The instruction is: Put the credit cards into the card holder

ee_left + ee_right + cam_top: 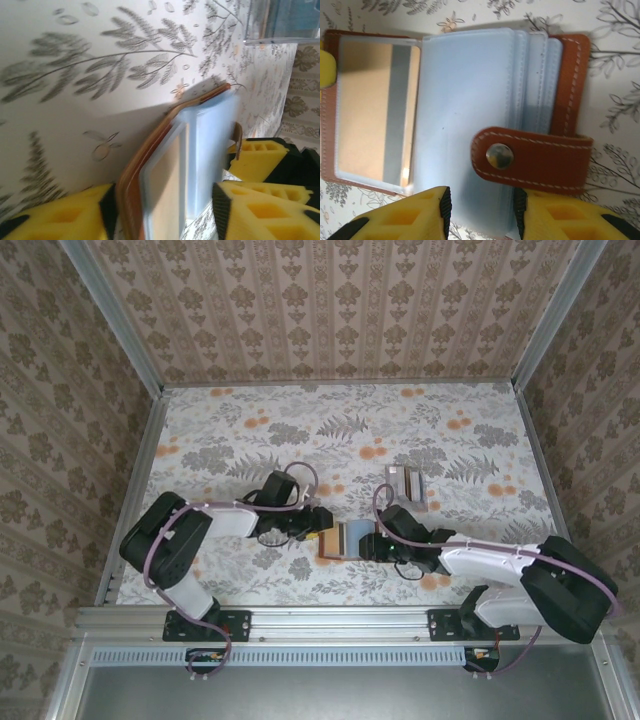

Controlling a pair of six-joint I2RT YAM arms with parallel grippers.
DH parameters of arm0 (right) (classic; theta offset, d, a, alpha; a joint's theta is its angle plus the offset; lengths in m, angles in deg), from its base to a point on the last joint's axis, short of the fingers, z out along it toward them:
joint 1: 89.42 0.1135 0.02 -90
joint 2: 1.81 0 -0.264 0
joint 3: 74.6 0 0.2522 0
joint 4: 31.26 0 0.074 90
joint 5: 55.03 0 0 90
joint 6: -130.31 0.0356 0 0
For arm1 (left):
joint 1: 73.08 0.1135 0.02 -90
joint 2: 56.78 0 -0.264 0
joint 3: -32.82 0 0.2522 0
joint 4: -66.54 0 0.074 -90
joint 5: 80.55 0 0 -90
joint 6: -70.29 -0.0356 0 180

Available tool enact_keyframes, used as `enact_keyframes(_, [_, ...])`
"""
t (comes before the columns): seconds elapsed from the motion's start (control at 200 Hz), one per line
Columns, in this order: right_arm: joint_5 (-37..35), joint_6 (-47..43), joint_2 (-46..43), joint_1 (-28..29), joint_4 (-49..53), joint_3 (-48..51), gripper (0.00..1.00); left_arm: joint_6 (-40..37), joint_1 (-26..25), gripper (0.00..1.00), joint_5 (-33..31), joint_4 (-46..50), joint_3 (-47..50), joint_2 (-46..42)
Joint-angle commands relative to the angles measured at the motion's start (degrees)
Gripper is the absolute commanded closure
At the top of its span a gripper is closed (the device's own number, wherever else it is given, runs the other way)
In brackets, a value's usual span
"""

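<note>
Between the two grippers, near the table's (250, 430) front edge, the holder (345, 540) lies open, clear sleeves up. Left gripper (165, 210) closing on its left cover edge; right gripper (480, 212) spread open around the sleeves' near edge. Cards (408, 483) lie apart, farther back and right.

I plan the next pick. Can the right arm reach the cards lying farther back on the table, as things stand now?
Probably yes. The cards lie in the open just beyond the right end effector, nothing between them. But its fingers now straddle the open card holder, so it must withdraw first.
</note>
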Motion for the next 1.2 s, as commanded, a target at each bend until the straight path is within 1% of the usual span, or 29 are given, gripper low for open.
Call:
enact_keyframes(0.0, [1.52, 0.16, 1.47, 0.35, -1.68, -0.06, 0.61, -2.68, 0.45, 0.58, -1.17, 3.99, 1.75, -2.67])
enact_keyframes(0.045, [1.03, -0.08, 1.28, 0.36, -1.14, -0.22, 0.63, -3.17, 0.45, 0.65, -1.19, 4.72, 1.84, -2.83])
enact_keyframes(0.095, [0.35, -0.27, 0.84, 0.33, 0.04, -0.61, 0.64, -3.31, 0.45, 0.7, -1.16, 5.13, 2.05, -2.9])
enact_keyframes(0.125, [0.16, -0.36, 0.46, 0.33, 0.68, -0.87, 0.65, -3.26, 0.38, 0.73, -1.18, 5.01, 2.37, -3.01])
enact_keyframes(0.14, [0.08, -0.44, 0.28, 0.36, 0.95, -0.99, 0.65, -3.27, 0.35, 0.74, -2.82, 4.9, 2.6, -3.04])
enact_keyframes(0.17, [-0.02, -0.46, -0.05, 0.38, 1.39, -1.18, 0.65, -3.22, 0.12, 0.76, -3.45, 4.67, 2.95, -3.28])
enact_keyframes(0.26, [-0.75, -0.67, -1.37, 0.37, 2.62, -1.02, 0.64, -3.57, -0.16, 0.82, -4.06, 4.54, 3.24, -3.24])
enact_keyframes(0.335, [-2.08, -0.89, -2.6, 0.33, 4.74, -1.14, 0.6, -3.58, -0.17, 0.85, -4.06, 4.86, 3.18, -3.39])
enact_keyframes(0.44, [-2.92, -0.89, -4.9, 0.36, 6.92, -1.12, 0.57, -3.48, -0.43, 0.86, -4.82, 5.07, 3.47, -3.79])
enact_keyframes(0.565, [-1.64, -2.05, -6.48, 0.33, 4.87, -0.14, 0.58, -3.65, -0.51, 0.86, -4.67, 5.61, 2.94, -3.12])
enact_keyframes(0.69, [1.67, -2.75, -5.24, 0.37, 2.29, -0.5, 0.6, -3.3, -0.95, 0.86, -5.12, 5.06, 2.96, -3.02])
enact_keyframes(0.82, [1.38, -3.15, -2.79, 0.23, 1.39, -1.08, 0.61, -3.32, -1.18, 0.86, -5.07, 5.53, 2.5, -2.68])
enact_keyframes(0.88, [1.64, -3.84, -1.77, 0.21, 1.13, -1.57, 0.59, -3.29, -1.39, 0.86, -5.28, 5.22, 2.71, -2.74])
enact_keyframes(0.98, [1.27, -4.65, -0.55, -0.17, 0.8, -1.55, 0.59, -3.56, -1.31, 0.87, -5.22, 5.48, 2.68, -2.15])
enact_keyframes(1.075, [2.61, -4.54, 0.28, -0.68, -0.46, -1.5, 0.61, -3.29, -1.39, 0.87, -5.11, 4.96, 3.0, -1.99])
enact_keyframes(1.195, [3.49, -4.08, 0.34, -0.74, -1.62, -1.16, 0.7, -3.22, -1.39, 0.87, -5.21, 4.95, 3.03, -2.03])
